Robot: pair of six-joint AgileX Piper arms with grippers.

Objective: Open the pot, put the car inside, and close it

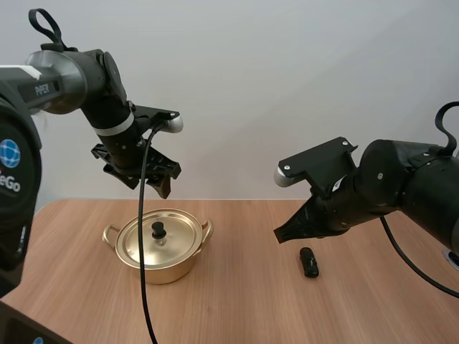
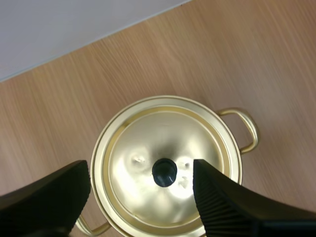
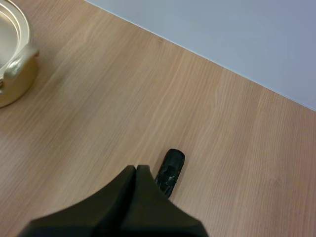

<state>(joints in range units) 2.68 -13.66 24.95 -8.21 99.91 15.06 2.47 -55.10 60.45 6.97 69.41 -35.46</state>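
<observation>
- Tabletop (image 1: 237,308): wood-grain surface. It carries both task items, well apart from each other.
- Item 1, car (image 1: 309,262): small and black, lying flat on the tabletop on my right side. Nothing touches it.
- Item 2, pot (image 1: 161,266): gold-coloured, with two loop handles, standing on the tabletop on my left side. Its lid (image 1: 172,235) is seated on the rim, with a black knob (image 1: 158,229) at the centre.
- Unit 1, right gripper (image 1: 281,233): hangs in the air, just up and to the left of the car.
  - The high view gives its clearance above the tabletop.
  - The right wrist view gives the finger state: both fingers are pressed together into one dark wedge, holding nothing.
  - That view also places the car just beside the wedge tip, and takes in one pot handle (image 3: 17,61) far off across bare wood.
- Unit 2, left gripper (image 1: 147,184): hangs above the pot, clear of the lid.
  - The high view gives the height and the downward tilt.
  - The left wrist view gives the alignment: it looks straight down on the lid, with the fingers (image 2: 217,202) spread wide on either side of the knob.
  - Neither finger touches the knob. The ribbed inner face of one finger is turned toward it.
</observation>
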